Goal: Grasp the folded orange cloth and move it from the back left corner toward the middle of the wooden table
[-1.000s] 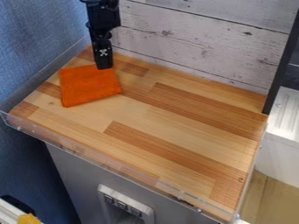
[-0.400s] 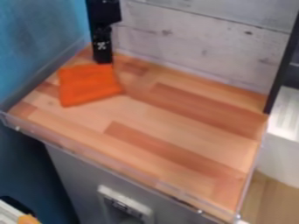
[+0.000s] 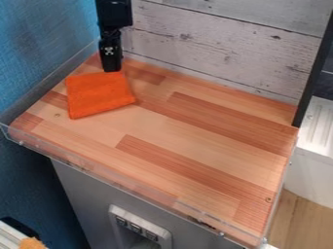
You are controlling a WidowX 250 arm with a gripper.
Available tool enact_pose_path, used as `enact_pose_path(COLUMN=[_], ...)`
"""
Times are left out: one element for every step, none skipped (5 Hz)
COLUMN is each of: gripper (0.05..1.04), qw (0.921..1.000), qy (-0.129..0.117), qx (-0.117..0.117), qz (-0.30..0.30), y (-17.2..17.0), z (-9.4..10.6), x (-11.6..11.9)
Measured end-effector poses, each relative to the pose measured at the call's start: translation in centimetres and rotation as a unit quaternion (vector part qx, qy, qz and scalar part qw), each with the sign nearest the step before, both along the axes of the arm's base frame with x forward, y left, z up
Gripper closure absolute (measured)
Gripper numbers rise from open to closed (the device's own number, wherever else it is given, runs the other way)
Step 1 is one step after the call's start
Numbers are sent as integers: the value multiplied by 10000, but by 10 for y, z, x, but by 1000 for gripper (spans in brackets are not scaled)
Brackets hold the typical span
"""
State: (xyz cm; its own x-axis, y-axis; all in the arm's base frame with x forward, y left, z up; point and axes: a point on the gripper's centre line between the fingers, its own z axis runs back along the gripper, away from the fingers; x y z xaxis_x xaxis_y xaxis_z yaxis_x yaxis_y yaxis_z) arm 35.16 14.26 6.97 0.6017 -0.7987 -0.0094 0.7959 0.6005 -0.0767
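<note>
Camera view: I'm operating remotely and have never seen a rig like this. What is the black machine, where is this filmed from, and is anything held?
The black machine is a robot arm, coming in from the top. Its hand hangs down at the far edge of an orange cloth; I can't tell whether it grips it. A fixed camera looks down at a slant. The cloth lies toward the left of a wooden tabletop, with a whitish plank wall behind.
</note>
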Motion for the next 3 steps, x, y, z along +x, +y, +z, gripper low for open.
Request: enact_pose_path(gripper=[85, 130, 408], qw=[9999, 9996, 9991], qy=[-1, 46, 71], qx=[139, 278, 410], qz=[26, 26, 122], y=[6, 10, 14], z=[5, 0, -11], x=[1, -1, -8])
